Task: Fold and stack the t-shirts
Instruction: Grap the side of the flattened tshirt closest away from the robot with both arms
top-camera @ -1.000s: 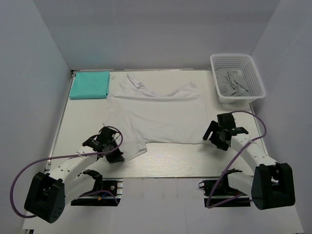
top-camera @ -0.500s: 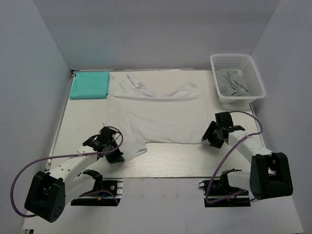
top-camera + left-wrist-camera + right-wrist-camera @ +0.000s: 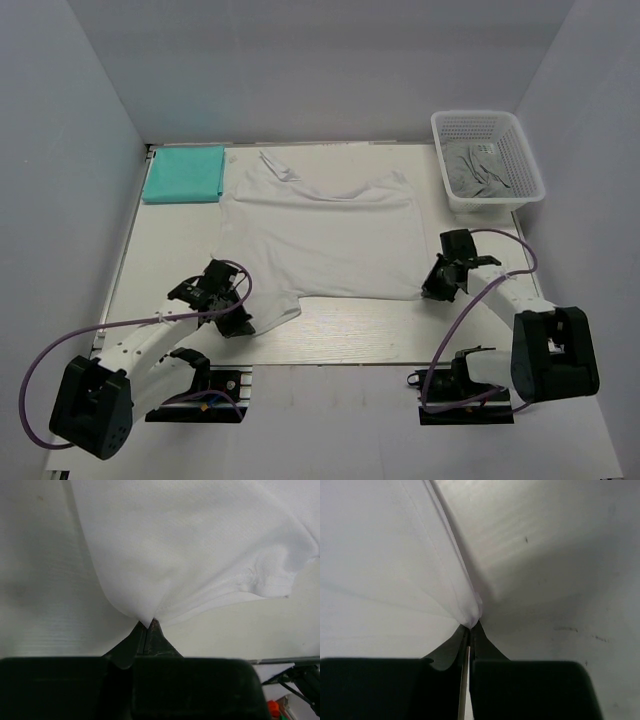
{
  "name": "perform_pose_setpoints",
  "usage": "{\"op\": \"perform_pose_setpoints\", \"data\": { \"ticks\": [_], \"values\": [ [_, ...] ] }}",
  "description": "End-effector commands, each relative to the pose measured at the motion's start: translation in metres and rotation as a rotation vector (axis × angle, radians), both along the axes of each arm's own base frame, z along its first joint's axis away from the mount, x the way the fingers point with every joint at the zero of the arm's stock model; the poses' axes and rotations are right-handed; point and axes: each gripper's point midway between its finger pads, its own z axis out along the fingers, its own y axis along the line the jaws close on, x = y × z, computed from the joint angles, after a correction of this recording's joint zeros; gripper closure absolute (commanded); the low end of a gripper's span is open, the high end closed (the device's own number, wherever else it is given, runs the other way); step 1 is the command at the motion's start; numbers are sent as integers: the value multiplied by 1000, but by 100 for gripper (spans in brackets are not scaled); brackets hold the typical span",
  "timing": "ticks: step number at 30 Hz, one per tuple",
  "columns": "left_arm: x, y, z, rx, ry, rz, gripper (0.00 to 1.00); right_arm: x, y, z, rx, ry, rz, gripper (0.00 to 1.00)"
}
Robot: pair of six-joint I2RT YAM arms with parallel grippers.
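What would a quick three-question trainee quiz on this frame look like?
1. True or false: the teal t-shirt lies folded at the table's far left corner.
2. What is the right gripper pinching? A) a near corner of the white t-shirt; B) the teal t-shirt; C) nothing.
3. Fill in: the white mesh basket at the far right holds crumpled ____ cloth.
Key: 1 true; 2 A; 3 grey.
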Motion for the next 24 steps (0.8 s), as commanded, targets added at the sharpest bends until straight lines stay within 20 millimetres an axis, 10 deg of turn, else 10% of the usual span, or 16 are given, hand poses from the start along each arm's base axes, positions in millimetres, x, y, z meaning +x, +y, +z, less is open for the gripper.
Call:
{"op": "perform_pose_setpoints", "data": {
  "ticks": [1,7,13,24],
  "values": [
    [-9,-10,25,-68,9,-27,100,-53,-7,-4,-30,163,53,100],
    [-26,1,52,-54,14,2,100,-59,4,27,56,67,77,100],
    [-2,-10,67,-104,-114,-26,100,-42,11,45,73,15,104,100],
    [120,-39,132,-149,-543,-40,100,21,26,73,89,-59,180,100]
  ]
}}
